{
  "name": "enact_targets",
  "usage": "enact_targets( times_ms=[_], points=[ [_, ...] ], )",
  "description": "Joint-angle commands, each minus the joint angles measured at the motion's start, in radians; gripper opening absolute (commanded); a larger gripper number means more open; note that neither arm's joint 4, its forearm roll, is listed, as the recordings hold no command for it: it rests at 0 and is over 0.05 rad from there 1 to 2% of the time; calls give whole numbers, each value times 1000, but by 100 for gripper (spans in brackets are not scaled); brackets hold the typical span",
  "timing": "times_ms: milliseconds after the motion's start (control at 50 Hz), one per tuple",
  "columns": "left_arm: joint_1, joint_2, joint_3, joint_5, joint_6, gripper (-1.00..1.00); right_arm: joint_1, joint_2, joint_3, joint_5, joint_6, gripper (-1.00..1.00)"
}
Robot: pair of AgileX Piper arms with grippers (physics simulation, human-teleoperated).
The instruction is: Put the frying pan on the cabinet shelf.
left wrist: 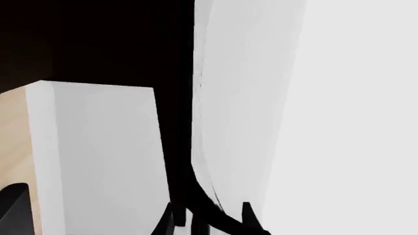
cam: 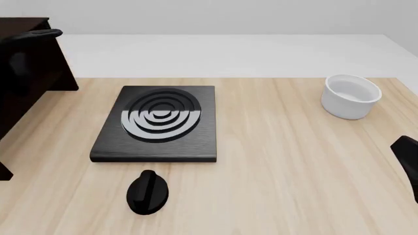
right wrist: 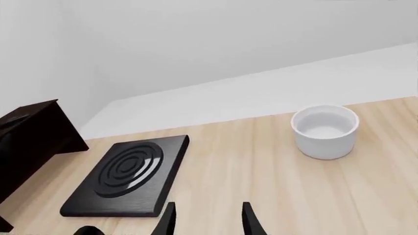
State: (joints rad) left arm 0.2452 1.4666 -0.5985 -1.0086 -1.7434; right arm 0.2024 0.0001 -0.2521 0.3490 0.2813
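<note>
The dark cabinet [cam: 29, 83] stands at the table's far left, and its shelf is lost in shadow. The frying pan does not show in the front view. In the left wrist view my left gripper [left wrist: 210, 218] has its fingers wide apart. A thin black curved strip [left wrist: 196, 188] runs between them beside a large pale glossy curved surface [left wrist: 242, 107]. This looks like the pan seen very close, against the black cabinet [left wrist: 98, 39]. A dark rounded part of the left arm [cam: 38, 34] sits at the cabinet's top. My right gripper [right wrist: 205, 220] is open and empty above the table's near right.
A black square stove plate [cam: 158, 122] with concentric rings lies mid-table, with a black knob [cam: 147, 192] in front of it. A white bowl [cam: 351, 95] stands at the back right. The right arm [cam: 406, 156] shows at the right edge.
</note>
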Motion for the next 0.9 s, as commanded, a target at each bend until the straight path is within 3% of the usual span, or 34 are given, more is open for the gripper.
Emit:
enact_targets(
  times_ms=[20, 240, 420, 460, 500, 540, 560, 680, 760, 820, 900],
  points=[
    [-50, -157, 63, 50, 47, 100, -2, 0, 1, 1, 0, 100],
    [-103, -325, 121, 128, 106, 100, -2, 0, 3, 0, 0, 100],
    [-133, -396, 167, 152, 112, 100, -2, 0, 1, 1, 2, 100],
    [-152, -464, 156, 231, 172, 100, -1, 0, 3, 0, 1, 100],
    [-165, -481, 181, 220, 159, 100, -1, 0, 7, 1, 3, 100],
    [-182, -565, 156, 332, 256, 100, -1, 0, -47, 55, 3, 100],
    [-204, -589, 171, 348, 259, 100, 0, 0, -73, 85, 5, 100],
    [-245, -679, 205, 394, 263, 100, -3, 0, -3, 25, 20, 100],
    [-279, -730, 216, 453, 305, 100, -6, 0, 23, -5, 20, 100],
    [-308, -782, 190, 559, 396, 100, -10, 0, 30, -20, 12, 100],
    [-363, -854, 202, 658, 452, 100, -14, 0, 30, -31, 4, 100]
  ],
)
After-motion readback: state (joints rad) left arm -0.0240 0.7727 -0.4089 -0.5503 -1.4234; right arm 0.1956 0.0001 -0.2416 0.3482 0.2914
